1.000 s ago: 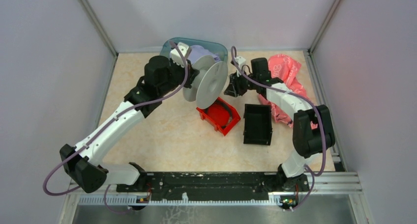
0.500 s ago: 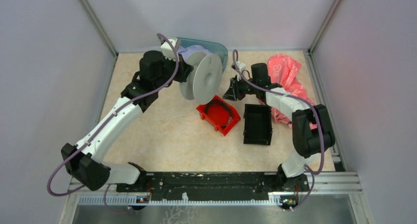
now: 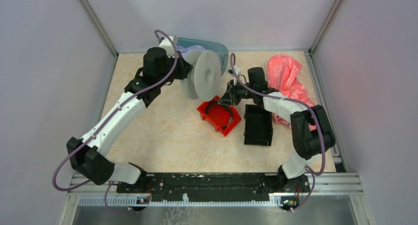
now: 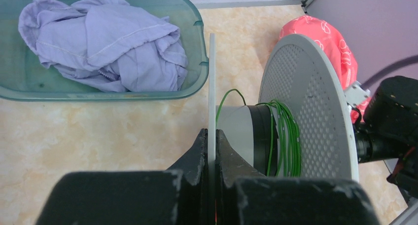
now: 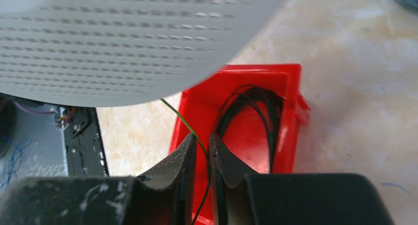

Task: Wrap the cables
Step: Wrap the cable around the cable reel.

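Pale marbled table [image 3: 162, 136] fills the booth between grey walls, with both arm bases bolted along the bottom edge of the overhead frame. Just above centre sits a red bin [image 3: 220, 117] holding a loop of black cable [image 5: 246, 111], and to its right a black bin [image 3: 258, 125]. Over the red bin's far edge hangs the right tool [image 5: 201, 141]. Its fingers stand a narrow slit apart with a strand of the green wire [image 5: 180, 117] running down through the slit; whether they pinch it cannot be told. The strand climbs toward the white spool [image 3: 207, 76], held on edge above the table at upper centre. More green wire lies in loose turns round the spool's hub, against the perforated flange. The left tool [image 4: 211, 136] is clamped on the thin rim of the other flange. Beyond, at the top of the frame, a teal basin [image 4: 197, 42] holds crumpled lilac cloth [image 4: 108, 42], and a pink bag [image 3: 288, 79] lies at upper right.
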